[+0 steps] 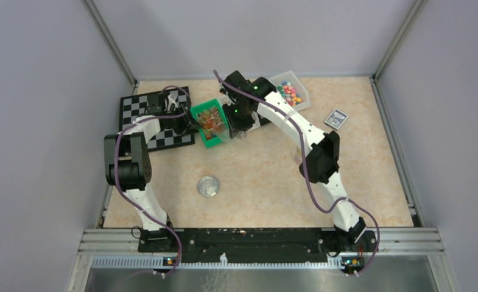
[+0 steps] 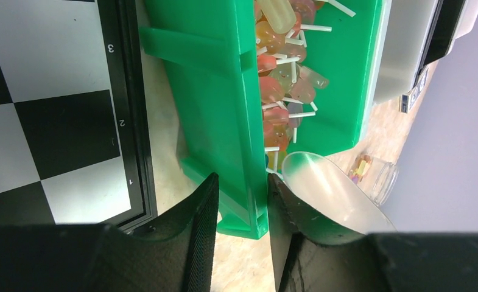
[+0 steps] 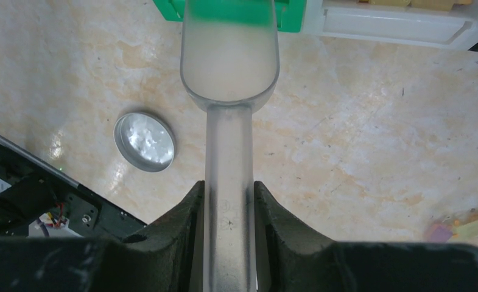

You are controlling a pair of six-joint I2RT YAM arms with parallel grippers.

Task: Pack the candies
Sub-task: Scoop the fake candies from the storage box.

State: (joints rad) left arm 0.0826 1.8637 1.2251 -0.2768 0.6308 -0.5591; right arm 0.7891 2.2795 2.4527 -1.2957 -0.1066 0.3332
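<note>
The candies point(image 1: 290, 92) are tiny multicoloured sweets lying in a clear bin point(image 1: 302, 97) at the back. A few more candies point(image 2: 361, 167) sit in a small clear jar point(image 2: 382, 179) under my right arm. My right gripper point(image 3: 229, 188) is shut on the handle of the clear scoop point(image 3: 230, 55). The scoop's bowl is empty and reaches toward the green bin's near end. My left gripper point(image 2: 242, 182) straddles the green bin's side wall point(image 2: 224, 121), its fingers part open around it. My right gripper point(image 1: 239, 118) hangs just right of that bin and my left gripper point(image 1: 186, 123) just left of it.
Lollipops point(image 2: 285, 79) with white sticks fill the green bin. A checkerboard point(image 1: 154, 112) lies left of it, under my left arm. A round silver lid point(image 1: 208, 186) rests mid-table. A small card-like box point(image 1: 336, 118) lies at the right.
</note>
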